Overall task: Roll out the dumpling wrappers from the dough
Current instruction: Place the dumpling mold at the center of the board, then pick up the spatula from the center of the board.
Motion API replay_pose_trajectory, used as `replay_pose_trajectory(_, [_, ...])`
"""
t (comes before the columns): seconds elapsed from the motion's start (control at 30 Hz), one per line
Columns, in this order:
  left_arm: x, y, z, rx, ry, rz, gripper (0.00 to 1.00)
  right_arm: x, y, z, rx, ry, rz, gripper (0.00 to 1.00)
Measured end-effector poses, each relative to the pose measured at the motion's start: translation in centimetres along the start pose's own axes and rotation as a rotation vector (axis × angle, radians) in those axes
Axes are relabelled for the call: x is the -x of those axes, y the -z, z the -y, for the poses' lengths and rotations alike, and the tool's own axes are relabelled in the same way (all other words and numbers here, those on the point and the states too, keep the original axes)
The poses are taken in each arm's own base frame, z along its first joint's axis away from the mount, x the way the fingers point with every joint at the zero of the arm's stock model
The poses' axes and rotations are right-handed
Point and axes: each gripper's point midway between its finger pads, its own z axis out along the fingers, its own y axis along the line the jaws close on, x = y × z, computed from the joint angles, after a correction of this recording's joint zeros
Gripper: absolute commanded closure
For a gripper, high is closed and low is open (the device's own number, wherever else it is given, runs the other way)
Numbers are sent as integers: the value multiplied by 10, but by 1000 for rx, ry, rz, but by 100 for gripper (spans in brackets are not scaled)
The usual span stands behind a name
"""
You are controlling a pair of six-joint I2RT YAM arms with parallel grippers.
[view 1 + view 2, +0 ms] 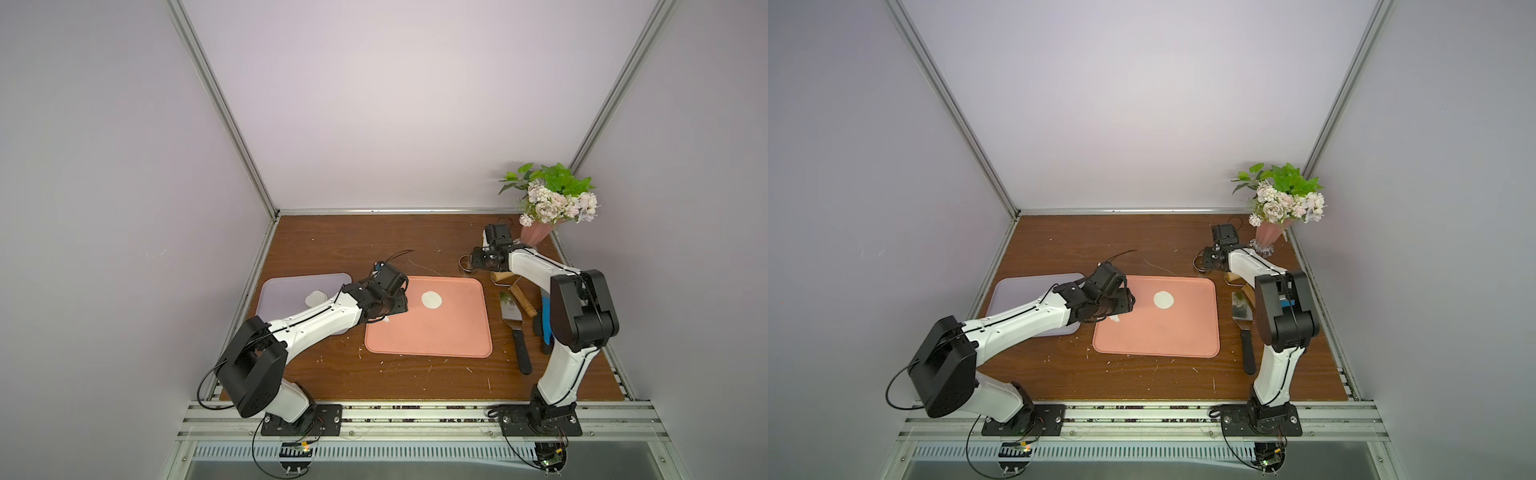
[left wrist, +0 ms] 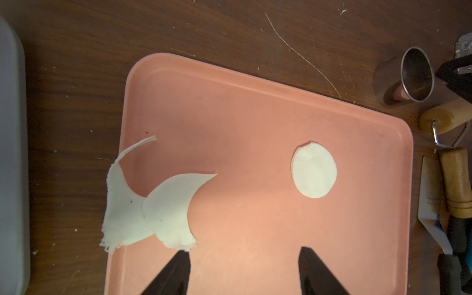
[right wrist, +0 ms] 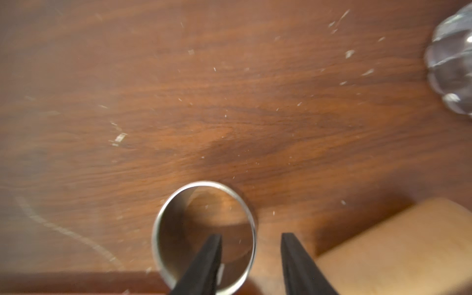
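Right fingers (image 3: 205, 265) astride steel ring (image 3: 169, 237)

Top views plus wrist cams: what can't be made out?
Dough scrap: in both top views, left pincer hides nearly all.
Wrapper on purple tray: left arm covers its edge in a top view; single or stacked unclear.
Blue-handled tool: right arm hides most.
Ring cutter: right wrist view blurred, cut by frame edge; right pincer contact unclear.

No writing, label, brand, number or sign is showing legibly in any view. The pink tray (image 2: 255, 107), the dumpling wrapper (image 2: 314, 171) lying on it, the steel ring cutter (image 2: 387, 79) and the wooden roller (image 2: 439, 120) are all showing plain, unmarked faces.
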Motion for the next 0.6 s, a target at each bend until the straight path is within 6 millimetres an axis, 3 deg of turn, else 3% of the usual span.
replay_pose_trajectory(0.17, [1,1,2,-7,-9,1,27,6,87,10,38,-19,150,43])
replay_pose_trajectory(0.27, [2,1,4,-15,-10,2,27,-19,124,27,39,-55,204,35])
replay_pose_trajectory(0.3, [2,1,5,-19,-10,2,27,-33,130,34,35,-72,206,23])
replay_pose_trajectory(0.33, [2,1,6,-22,-11,1,27,-46,133,39,31,-86,202,3])
replay_pose_trajectory(0.5, [1,2,12,-47,-16,0,27,-128,119,68,-39,-158,59,1])
replay_pose_trajectory(0.6, [-1,2,16,-61,-20,-4,27,-158,114,79,-72,-197,-2,1])
